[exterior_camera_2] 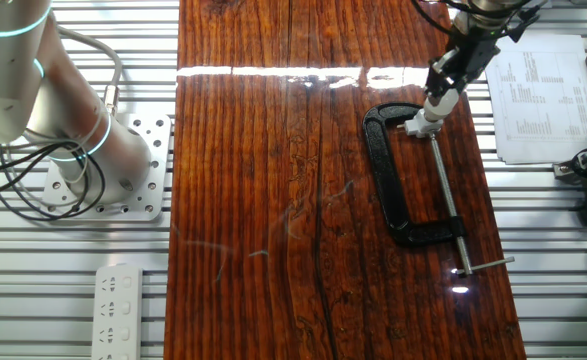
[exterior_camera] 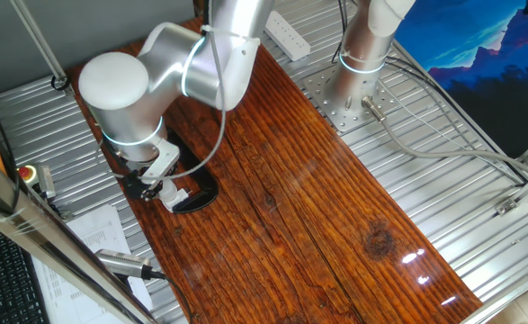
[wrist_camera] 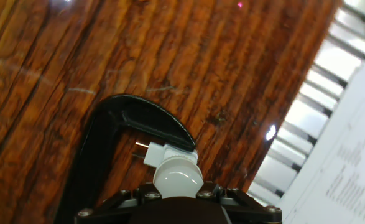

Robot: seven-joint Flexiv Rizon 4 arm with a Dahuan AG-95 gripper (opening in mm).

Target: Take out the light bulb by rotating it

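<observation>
The light bulb [wrist_camera: 178, 175] is small and white with a smooth rounded dome, sitting at 6 o'clock in the hand view just above the gripper [wrist_camera: 179, 198], whose black fingers are at its dome end. A white socket block [wrist_camera: 154, 154] adjoins it at 11 o'clock. A black C-clamp [exterior_camera_2: 398, 185] lies on the wooden table [exterior_camera_2: 273, 200], its frame curving past the bulb. Printed papers [exterior_camera_2: 543, 95] lie at 3 o'clock.

Small white round-domed light bulb [wrist_camera: 178, 175] seated in its white socket
</observation>
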